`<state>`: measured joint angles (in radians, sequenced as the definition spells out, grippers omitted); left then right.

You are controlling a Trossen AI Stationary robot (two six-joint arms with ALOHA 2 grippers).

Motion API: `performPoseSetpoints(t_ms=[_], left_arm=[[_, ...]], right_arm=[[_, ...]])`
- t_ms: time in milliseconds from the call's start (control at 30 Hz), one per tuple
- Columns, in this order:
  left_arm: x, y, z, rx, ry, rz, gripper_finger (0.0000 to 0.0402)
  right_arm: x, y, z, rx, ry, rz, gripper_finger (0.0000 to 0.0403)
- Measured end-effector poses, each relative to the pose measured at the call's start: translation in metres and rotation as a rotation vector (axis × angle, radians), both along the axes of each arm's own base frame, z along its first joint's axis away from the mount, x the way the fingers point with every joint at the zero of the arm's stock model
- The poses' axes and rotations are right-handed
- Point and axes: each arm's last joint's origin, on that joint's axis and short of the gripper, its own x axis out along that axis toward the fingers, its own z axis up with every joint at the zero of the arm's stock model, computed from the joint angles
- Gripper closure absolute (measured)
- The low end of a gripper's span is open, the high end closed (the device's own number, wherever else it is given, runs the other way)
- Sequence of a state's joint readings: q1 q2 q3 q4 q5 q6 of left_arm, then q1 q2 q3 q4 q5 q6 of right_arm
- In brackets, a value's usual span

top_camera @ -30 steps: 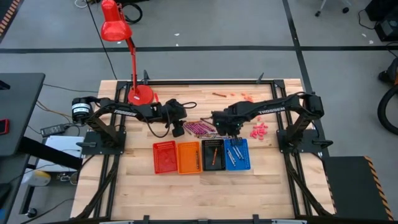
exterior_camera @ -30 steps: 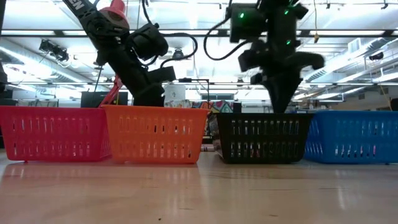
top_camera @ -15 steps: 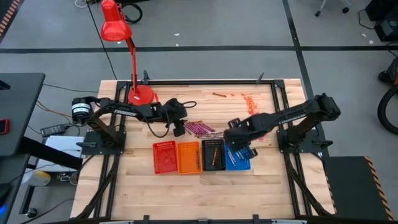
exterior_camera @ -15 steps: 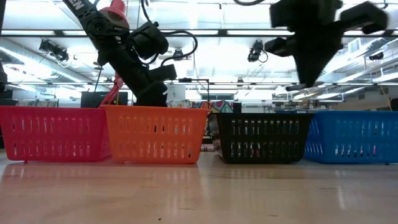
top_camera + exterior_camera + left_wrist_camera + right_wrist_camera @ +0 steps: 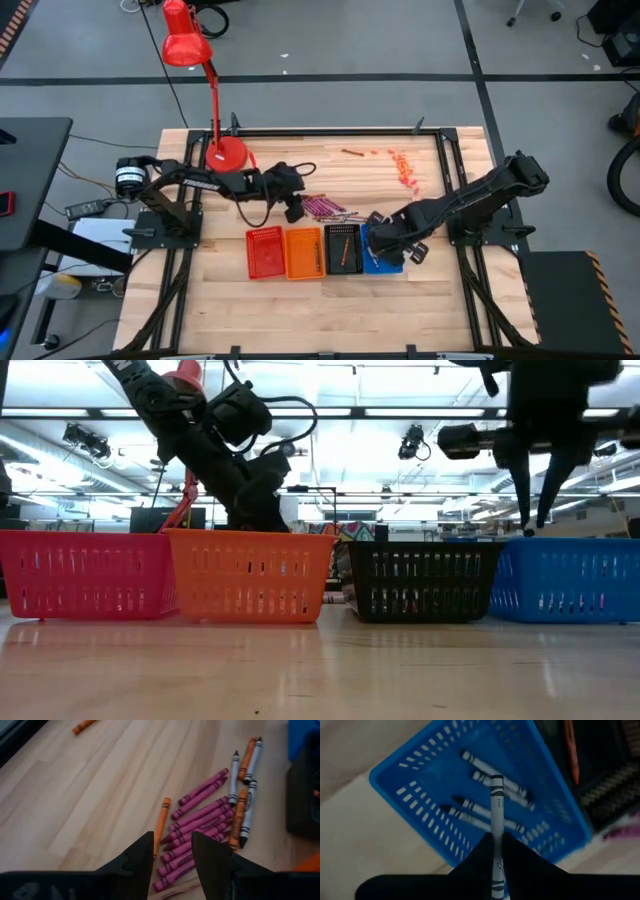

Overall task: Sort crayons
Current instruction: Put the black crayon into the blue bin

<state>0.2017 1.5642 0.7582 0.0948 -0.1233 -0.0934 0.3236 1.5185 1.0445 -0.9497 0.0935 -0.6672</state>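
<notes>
Several magenta, orange and grey crayons (image 5: 210, 820) lie in a pile on the table behind the baskets; the pile also shows in the high view (image 5: 328, 209). My left gripper (image 5: 172, 842) is open and empty, low over the pile's left end (image 5: 296, 209). My right gripper (image 5: 497, 842) is shut on a grey crayon (image 5: 497, 800) above the blue basket (image 5: 420, 785), which holds several grey crayons. In the high view the right gripper (image 5: 388, 240) is over the blue basket (image 5: 372, 262) at the row's right end. My right gripper pinches the grey crayon between its two fingers at the crayon's rear part (image 5: 497, 836). The crayon lies level across the fingers. The fingers point down (image 5: 536, 510). The crayon is lifted clear of the basket.
Red (image 5: 264, 253), orange (image 5: 303, 253) and black (image 5: 342, 250) baskets stand in a row left of the blue one; the black one holds an orange crayon. A red lamp (image 5: 224, 150) stands at the far left. Loose orange bits (image 5: 403, 166) lie at the far right.
My right gripper has gone from the crayon pile toward the table's near edge with the grey crayon, which is lifted clear, and now stands over the blue basket. My left gripper has gone a little toward the pile.
</notes>
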Motion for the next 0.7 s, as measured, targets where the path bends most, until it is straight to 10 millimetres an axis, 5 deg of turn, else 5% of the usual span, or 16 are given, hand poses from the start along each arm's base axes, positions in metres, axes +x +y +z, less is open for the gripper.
performPoseSetpoints(t_ms=[300, 700], left_arm=[[0.001, -0.003, 0.0, 0.024, 0.009, -0.033, 0.0258], [0.001, -0.003, 0.0, 0.025, 0.009, -0.034, 0.0258]], right_arm=[[0.001, 0.001, -0.022, -0.084, -0.083, 0.262, 0.0363], [-0.002, -0.003, -0.038, -0.12, -0.105, 0.36, 0.0361]])
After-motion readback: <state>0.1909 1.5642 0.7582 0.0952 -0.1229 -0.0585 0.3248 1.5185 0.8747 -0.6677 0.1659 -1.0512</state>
